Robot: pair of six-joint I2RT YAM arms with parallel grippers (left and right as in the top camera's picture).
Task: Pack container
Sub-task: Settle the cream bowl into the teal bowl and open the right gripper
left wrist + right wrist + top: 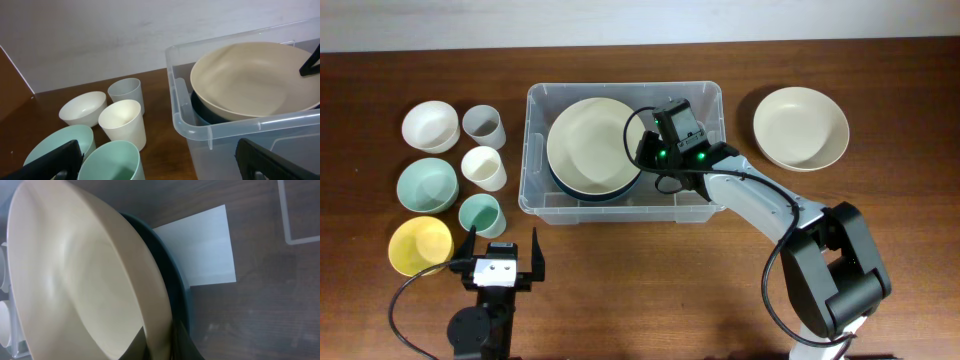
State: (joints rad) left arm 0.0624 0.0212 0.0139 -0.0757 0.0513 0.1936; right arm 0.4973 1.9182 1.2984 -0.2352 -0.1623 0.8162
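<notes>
Two stacked bowls, a cream bowl (588,145) atop a dark blue bowl (605,196), sit left in the clear container (534,190), the right gripper (159,342) clamped on the cream rim, the left gripper (502,243) spread wide near-left.

i find no word, brand, number or sign that i can read in any view. the one label is the white label (205,250) on the bottom of the container (625,88). seen from my right wrist it looks plain white, and i can make out no print on it.
</notes>
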